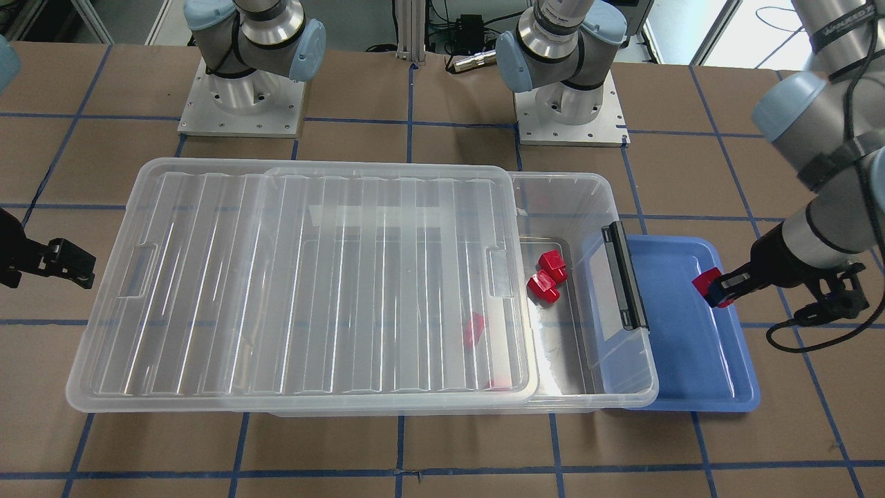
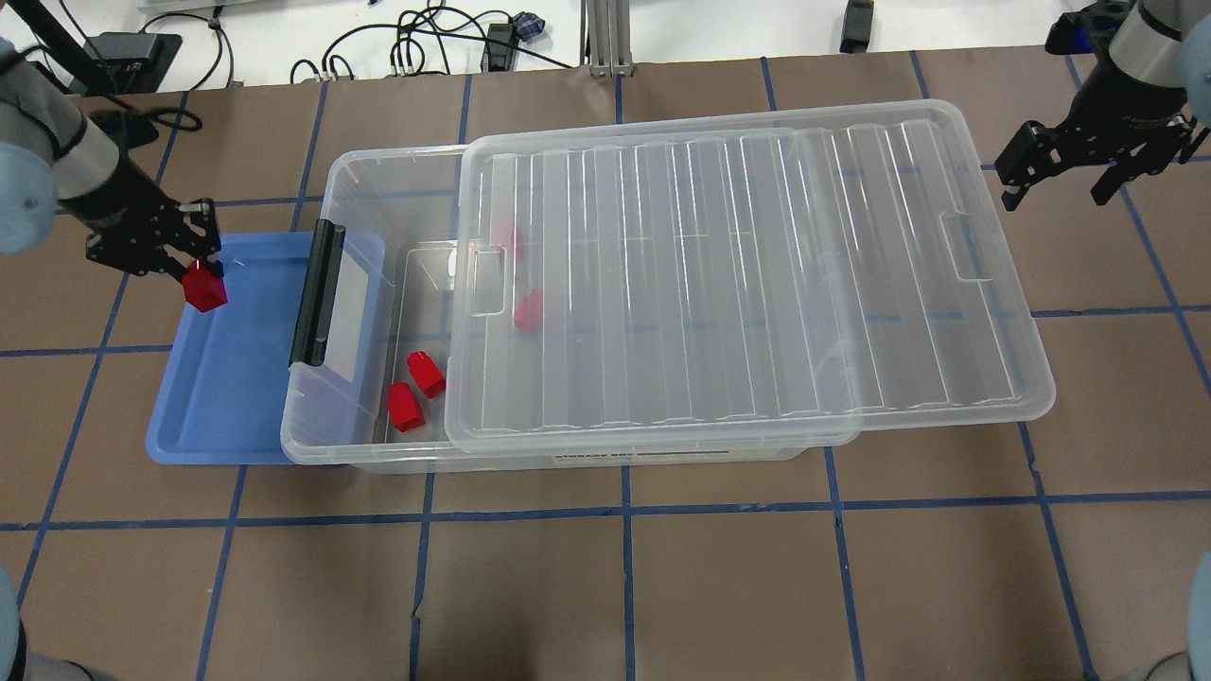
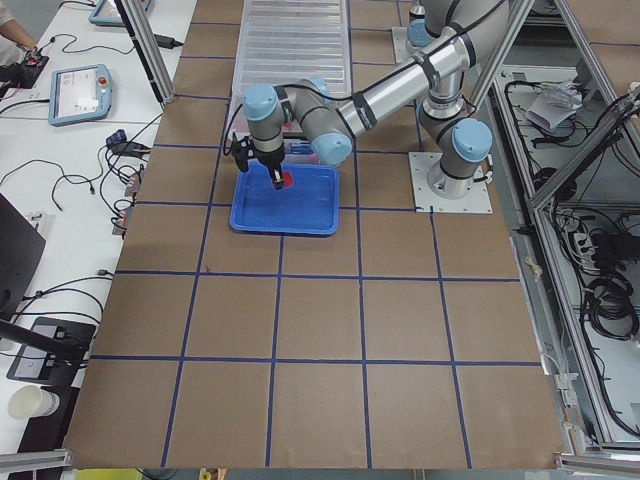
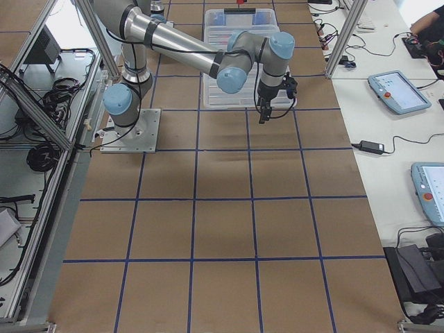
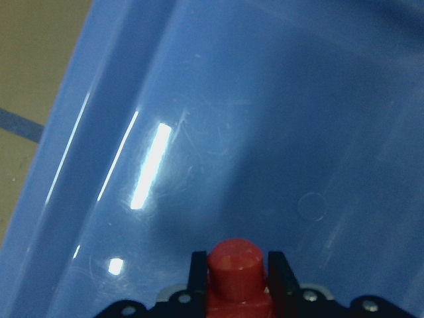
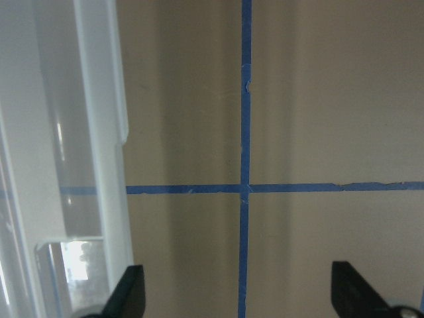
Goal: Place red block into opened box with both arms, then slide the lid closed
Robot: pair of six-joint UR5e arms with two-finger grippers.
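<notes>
My left gripper [image 2: 194, 274] is shut on a red block [image 2: 204, 288] and holds it above the blue tray [image 2: 227, 397]; the left wrist view shows the same block [image 5: 237, 271] pinched between the fingers over the tray floor. The clear box [image 2: 359, 189] lies across the table with its black latch [image 2: 317, 293] at the tray end. The lid [image 2: 747, 274] covers most of the box, leaving the latch end uncovered. Two red blocks [image 2: 414, 388] lie in the uncovered part, and two more show through the lid. My right gripper [image 2: 1055, 184] stands open beyond the lid's far end, holding nothing.
The blue tray [image 1: 698, 373] sits partly under the box's latch end. Brown table paper with blue tape lines [image 6: 244, 189] lies all around. Both arm bases [image 1: 242, 104] stand at the robot's side of the table. Cables lie along the table's far edge in the overhead view.
</notes>
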